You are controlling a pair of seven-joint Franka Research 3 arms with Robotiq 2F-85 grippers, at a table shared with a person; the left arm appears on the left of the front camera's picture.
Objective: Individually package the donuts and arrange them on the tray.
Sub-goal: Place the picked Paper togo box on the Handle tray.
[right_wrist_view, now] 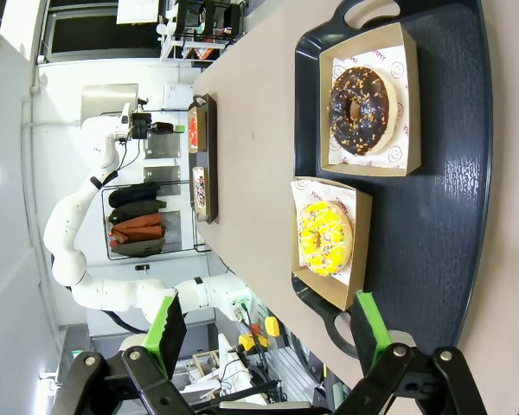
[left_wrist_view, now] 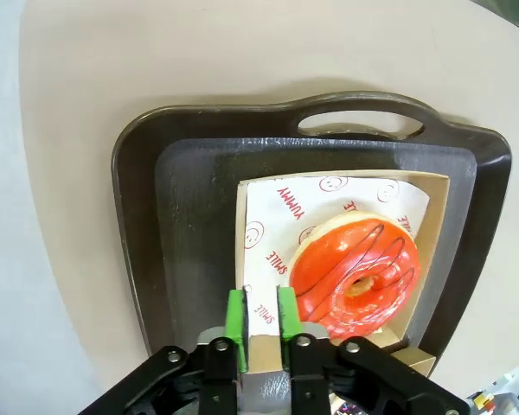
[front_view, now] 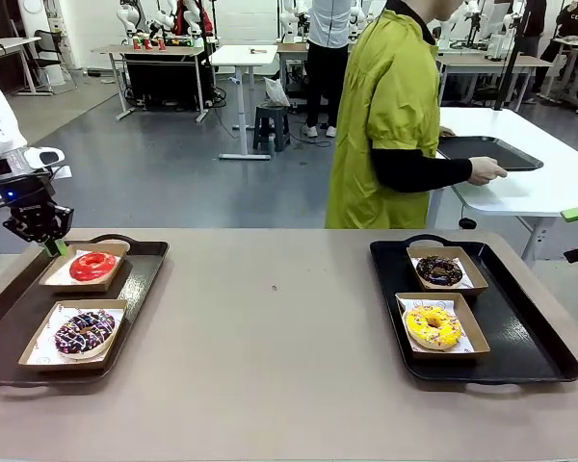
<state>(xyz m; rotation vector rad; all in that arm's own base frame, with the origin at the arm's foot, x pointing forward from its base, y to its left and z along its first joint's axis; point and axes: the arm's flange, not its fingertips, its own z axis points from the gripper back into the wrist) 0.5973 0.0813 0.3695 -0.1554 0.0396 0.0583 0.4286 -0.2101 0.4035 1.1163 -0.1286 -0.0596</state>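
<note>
Left wrist view: my left gripper [left_wrist_view: 261, 318] has its pads narrowly parted astride the carton's [left_wrist_view: 342, 259] edge, the red donut [left_wrist_view: 355, 275] just beyond my fingertips. Placing looks finished; next I should lift clear. My right gripper [right_wrist_view: 268, 333] gapes wide, empty.

**Things around the table**

A big tan table [front_view: 279, 337] holds two dark trays. One tray [front_view: 5, 332] is on the left and one tray [front_view: 535, 337] is on the right. A person in a yellow-green top [front_view: 390, 115] stands at the far side, beside a white table [front_view: 530, 178] with another black tray [front_view: 491, 151].
</note>
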